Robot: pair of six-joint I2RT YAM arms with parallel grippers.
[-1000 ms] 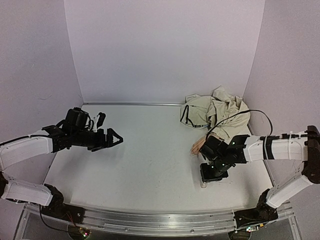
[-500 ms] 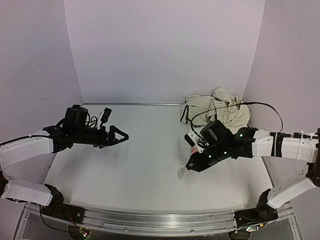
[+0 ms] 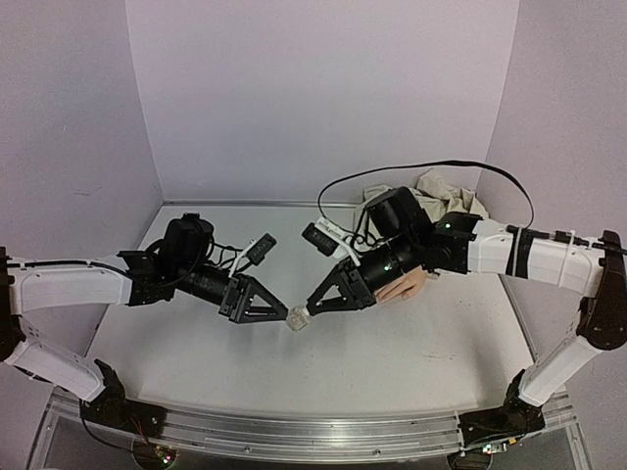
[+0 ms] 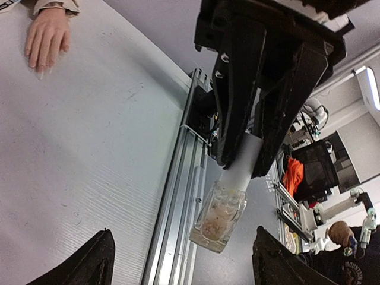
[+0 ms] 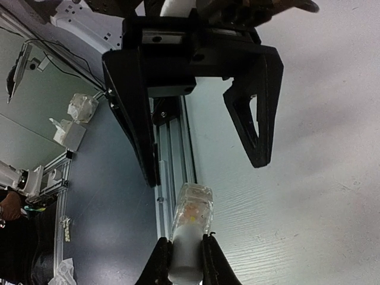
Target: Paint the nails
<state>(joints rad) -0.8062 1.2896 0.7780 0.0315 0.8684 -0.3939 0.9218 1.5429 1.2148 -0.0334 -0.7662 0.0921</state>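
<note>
Since a second ago the right gripper (image 3: pixel 315 304) has left its spot just beside the mannequin hand (image 3: pixel 404 288) and carried the small bottle (image 3: pixel 299 319) out to the middle of the bench (image 3: pixel 294 245), and the left arm has swung in to meet it.

The nails (image 4: pixel 39 72) sit at the tips of the pale fingers. The mannequin hand lies palm down on the bench at right of centre, partly hidden behind the right arm in the top view. Whether any polish is on them is too small to tell. A beige sleeve (image 4: pixel 54 5) covers the wrist, and the crumpled jacket (image 3: pixel 446 191) lies toward the back right corner.

Well apart from that hand, near the middle of the bench, the right gripper is clamped on the bottle's white cap (image 5: pixel 185 249), with the clear glass body pointing away from it. The left gripper (image 3: pixel 279 315) faces it head-on, jaws spread wide to either side of the glass body without touching it.
</note>
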